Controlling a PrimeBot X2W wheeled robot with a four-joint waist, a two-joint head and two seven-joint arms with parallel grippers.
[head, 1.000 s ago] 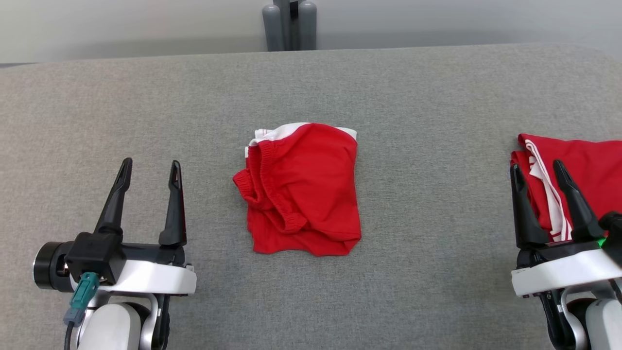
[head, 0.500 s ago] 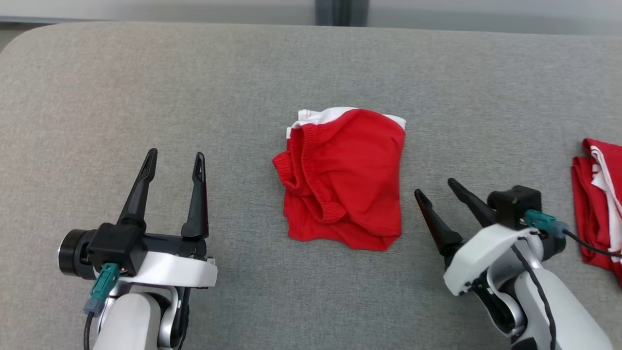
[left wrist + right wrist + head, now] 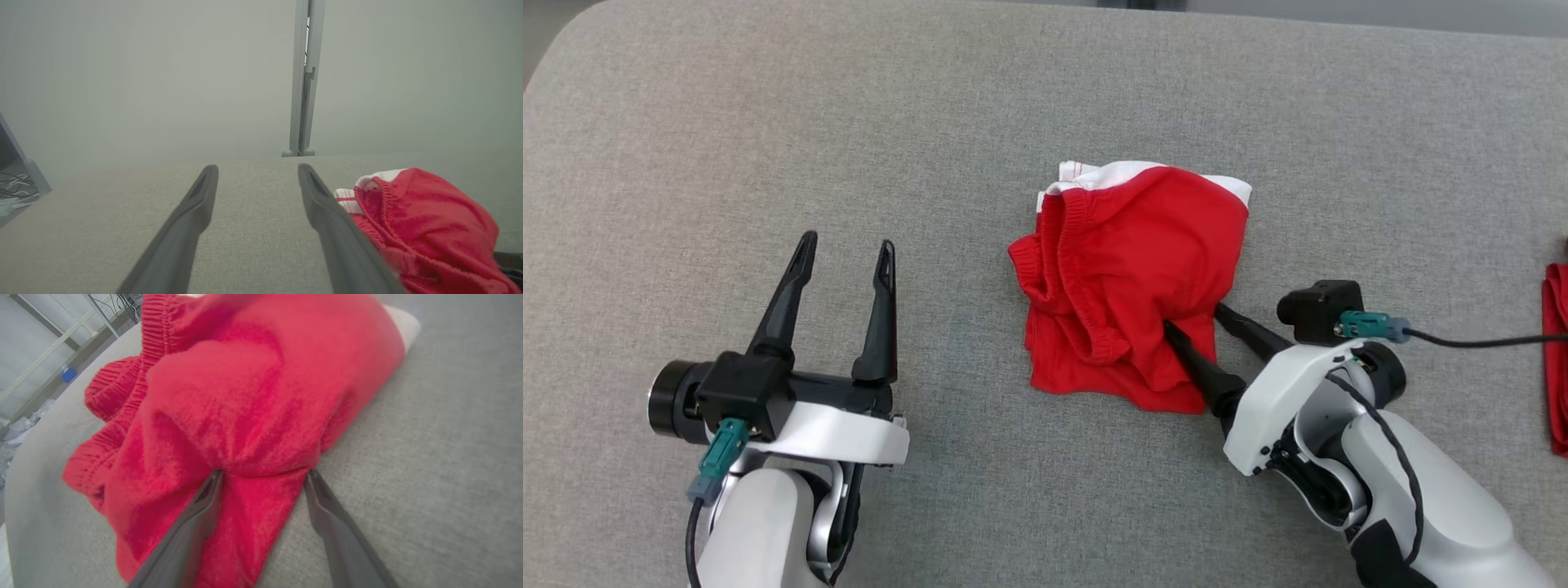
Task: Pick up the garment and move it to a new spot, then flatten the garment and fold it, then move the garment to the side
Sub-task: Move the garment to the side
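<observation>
Grey table (image 3: 686,163): your left gripper (image 3: 847,239) gapes, your right gripper (image 3: 1193,317) straddles the bunched garment (image 3: 1127,261) wide-jawed, fitting early pickup or closing side-shift.

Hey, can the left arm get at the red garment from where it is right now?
Probably yes. The left gripper sits open, left of the red garment, with just bare grey surface between them. The right gripper has its fingers at the opposite edge.

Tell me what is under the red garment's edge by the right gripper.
The right gripper has its open fingers astride the bunched edge of the red garment, with fabric between them. Their tips are in view, unlike the grey surface beneath the cloth.
</observation>
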